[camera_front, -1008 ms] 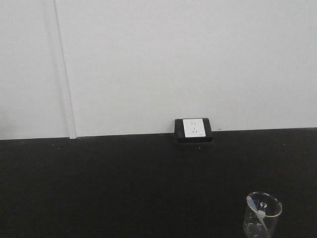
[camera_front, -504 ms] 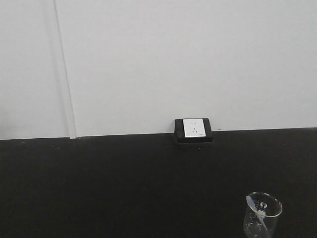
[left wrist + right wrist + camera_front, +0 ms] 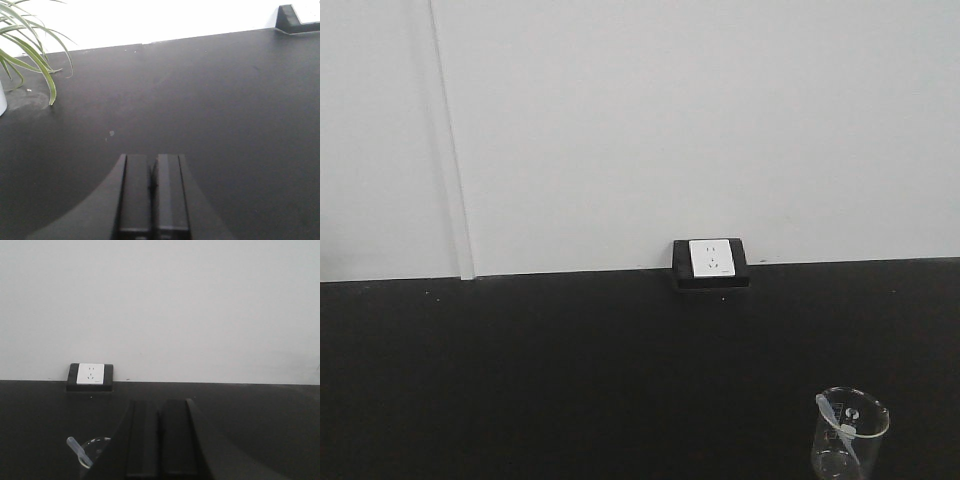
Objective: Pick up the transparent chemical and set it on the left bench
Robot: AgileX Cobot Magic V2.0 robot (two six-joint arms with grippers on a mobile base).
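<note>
front-facing view: transparent chemical (image 3: 838, 425) leans in beaker (image 3: 876, 428), socket box (image 3: 711, 262) well behind.

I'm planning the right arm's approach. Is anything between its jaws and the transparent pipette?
Only the clear glass beaker: the slim translucent pipette leans inside it, top at the rim, left of the shut right gripper. Nothing else shows on the black counter between them.
</note>
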